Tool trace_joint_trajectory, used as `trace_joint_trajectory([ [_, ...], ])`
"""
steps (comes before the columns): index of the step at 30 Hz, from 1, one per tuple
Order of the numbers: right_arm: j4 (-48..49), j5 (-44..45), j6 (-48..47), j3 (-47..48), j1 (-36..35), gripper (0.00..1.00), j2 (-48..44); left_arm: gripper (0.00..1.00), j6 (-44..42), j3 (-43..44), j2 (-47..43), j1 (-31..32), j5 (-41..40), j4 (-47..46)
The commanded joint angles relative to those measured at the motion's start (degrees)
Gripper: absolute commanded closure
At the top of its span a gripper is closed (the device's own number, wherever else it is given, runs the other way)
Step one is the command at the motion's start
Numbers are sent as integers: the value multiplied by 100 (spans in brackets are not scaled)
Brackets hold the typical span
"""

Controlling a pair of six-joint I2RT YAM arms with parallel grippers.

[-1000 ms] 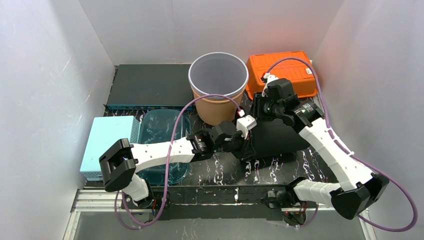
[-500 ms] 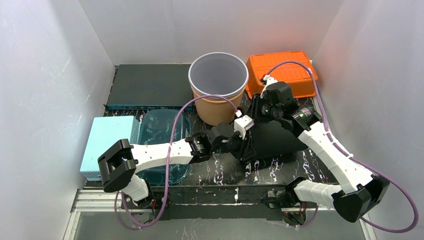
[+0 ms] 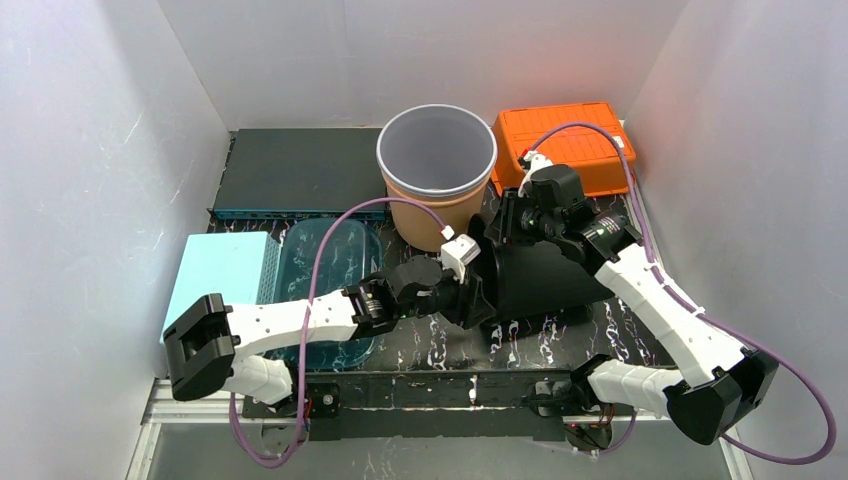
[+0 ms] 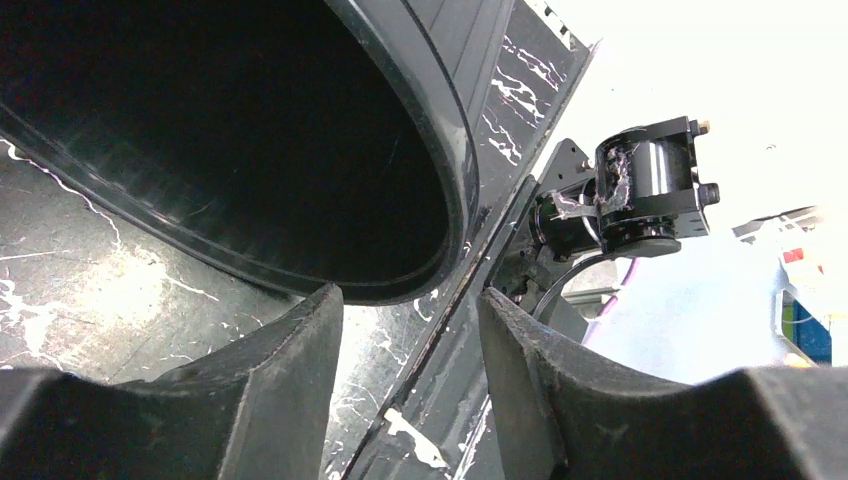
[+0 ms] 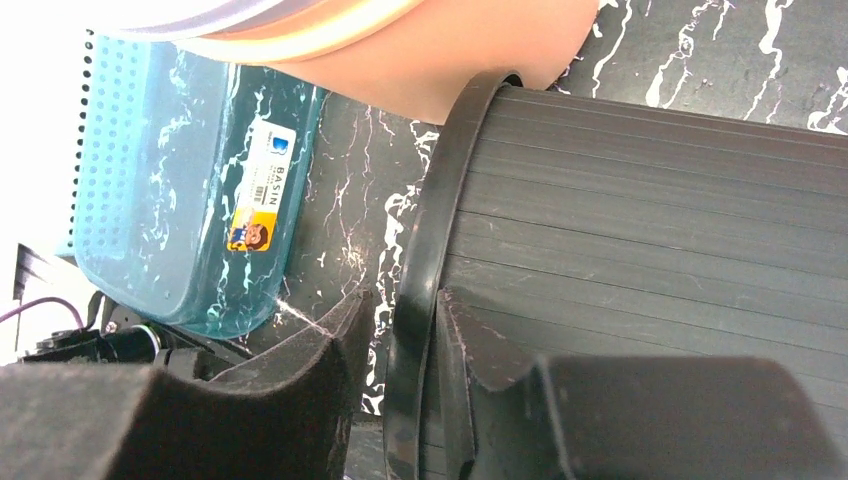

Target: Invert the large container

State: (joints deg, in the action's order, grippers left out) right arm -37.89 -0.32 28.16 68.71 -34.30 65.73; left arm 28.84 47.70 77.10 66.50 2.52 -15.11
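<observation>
Tipped on its side in the middle of the table (image 3: pixel 440 345): the black bin (image 3: pixel 545 275), ribbed wall up, mouth turned toward the left arm, base toward the right. Just behind it, the tan bucket (image 3: pixel 437 195), upright. Beside the mouth, the teal basin (image 3: pixel 330 260); farther back on the right, the orange crate (image 3: pixel 565 140). Left gripper (image 3: pixel 476 298) low at the mouth, jaws half open and holding nothing. In its wrist view, the bin's rim (image 4: pixel 445 160) hanging just above the gap between the fingers (image 4: pixel 290 370), apart from both. Right gripper (image 5: pixel 405 315) astride the upper rim (image 5: pixel 420 230), one finger outside the mouth, the other against the ribbed wall. A sliver of table showing beside the outer finger, so no telling whether pinched or merely straddled.
</observation>
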Motion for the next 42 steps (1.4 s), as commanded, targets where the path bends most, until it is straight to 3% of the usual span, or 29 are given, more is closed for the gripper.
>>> trace_joint_trajectory([
  [1, -657, -235, -197, -63, -84, 59, 170, 52, 78, -50, -132, -5, -179, -79],
  [8, -946, -4, -327, 110, -193, 57, 254, 56, 137, 148, 132, -1, -180, -88],
  [16, -1486, 1408, -369, 339, -854, 61, 502, 57, 276, -121, -183, -5, -652, -83],
  [23, -1474, 1684, -341, 362, -1132, 74, 577, 54, 535, -763, -1110, -5, -1386, 66],
  [25, -1451, 1799, -281, 369, -1209, 85, 580, 54, 665, -973, -1456, -5, -1643, 224],
  [27, -1449, 1933, -228, 402, -1299, 87, 587, 53, 779, -1145, -1816, -5, -1920, 455],
  [31, -1505, 2353, -82, 522, -1578, 91, 624, 53, 1017, -1051, -2408, -86, -2773, 1680],
  [35, -1621, 3001, 193, 646, -1942, 98, 664, 54, 1151, -747, -2761, -636, -2824, 2775],
  [42, -1812, 3886, 577, 873, -2748, 99, 833, 55, 1170, -669, -3393, -2178, -1993, 3464],
])
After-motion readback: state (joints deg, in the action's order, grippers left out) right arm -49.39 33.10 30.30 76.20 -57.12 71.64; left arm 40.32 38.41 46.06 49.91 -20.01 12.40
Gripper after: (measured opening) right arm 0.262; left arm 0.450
